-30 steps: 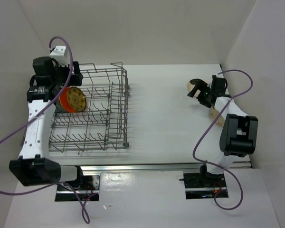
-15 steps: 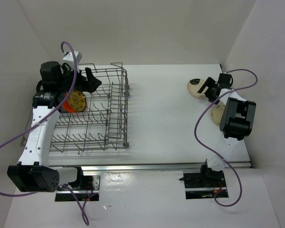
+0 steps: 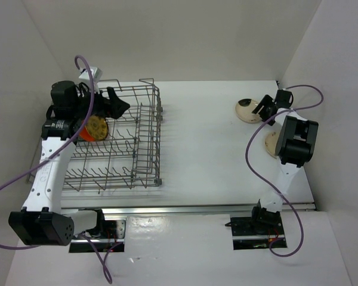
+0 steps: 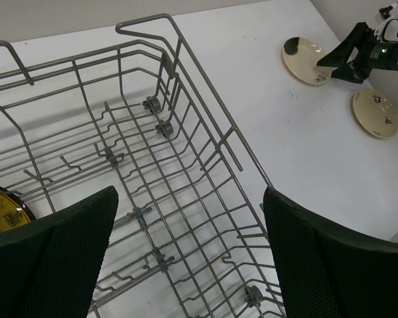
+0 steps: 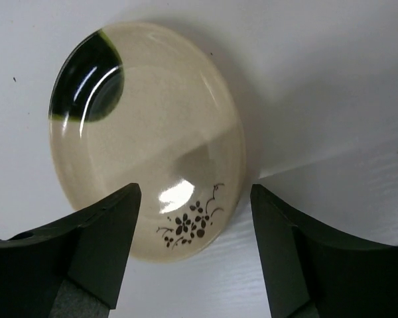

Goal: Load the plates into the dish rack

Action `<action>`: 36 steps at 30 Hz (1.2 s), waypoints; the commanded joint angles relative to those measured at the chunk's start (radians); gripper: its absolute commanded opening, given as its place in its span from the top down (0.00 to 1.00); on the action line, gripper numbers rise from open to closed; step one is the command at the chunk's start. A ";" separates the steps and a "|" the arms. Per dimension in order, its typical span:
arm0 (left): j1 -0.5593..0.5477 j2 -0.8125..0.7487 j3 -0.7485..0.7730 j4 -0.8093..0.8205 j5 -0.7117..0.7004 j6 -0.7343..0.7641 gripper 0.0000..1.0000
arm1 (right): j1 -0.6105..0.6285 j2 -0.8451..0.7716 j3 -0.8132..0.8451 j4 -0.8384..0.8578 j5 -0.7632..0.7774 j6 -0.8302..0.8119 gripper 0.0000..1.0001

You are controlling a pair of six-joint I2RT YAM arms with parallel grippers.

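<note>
The dish rack (image 3: 157, 137) stands at the left of the table. An orange plate (image 3: 82, 129) and a yellow-brown patterned plate (image 3: 96, 126) stand upright at its left end. My left gripper (image 3: 115, 102) hangs open above the rack's back. In the left wrist view it (image 4: 189, 222) holds nothing over the wire floor (image 4: 162, 127), with the patterned plate (image 4: 0, 212) at the left edge. A dark-marked cream plate (image 3: 246, 110) lies flat at the far right. My right gripper (image 5: 196, 218) is open, its fingers either side of this plate's (image 5: 146, 132) near rim.
A second cream plate (image 3: 269, 145) lies near the right wall, partly under the right arm (image 3: 295, 143); it shows also in the left wrist view (image 4: 375, 112). White walls close in the table at left, back and right. Purple cables loop from both arms.
The left gripper has drawn back from the racked plates and swung right over the rack. The right gripper has moved to the dark-marked plate's right rim, and its jaws have narrowed somewhat.
</note>
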 commanded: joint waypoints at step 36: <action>-0.390 0.579 0.362 0.379 0.274 -0.352 0.25 | 0.144 -0.668 -0.142 0.024 -0.699 -0.100 1.00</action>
